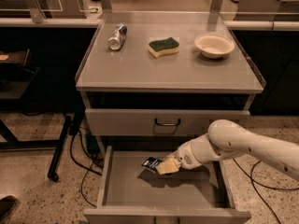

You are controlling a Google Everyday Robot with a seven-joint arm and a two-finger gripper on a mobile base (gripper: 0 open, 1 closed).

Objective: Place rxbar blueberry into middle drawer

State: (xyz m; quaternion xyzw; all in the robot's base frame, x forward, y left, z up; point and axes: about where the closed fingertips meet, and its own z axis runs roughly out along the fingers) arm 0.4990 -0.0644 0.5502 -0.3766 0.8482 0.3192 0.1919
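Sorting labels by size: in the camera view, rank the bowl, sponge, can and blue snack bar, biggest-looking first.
1. bowl
2. sponge and can: look alike, no ranking.
3. rxbar blueberry: smallest showing, but partly hidden by the gripper holding it over the open middle drawer, so unsure.
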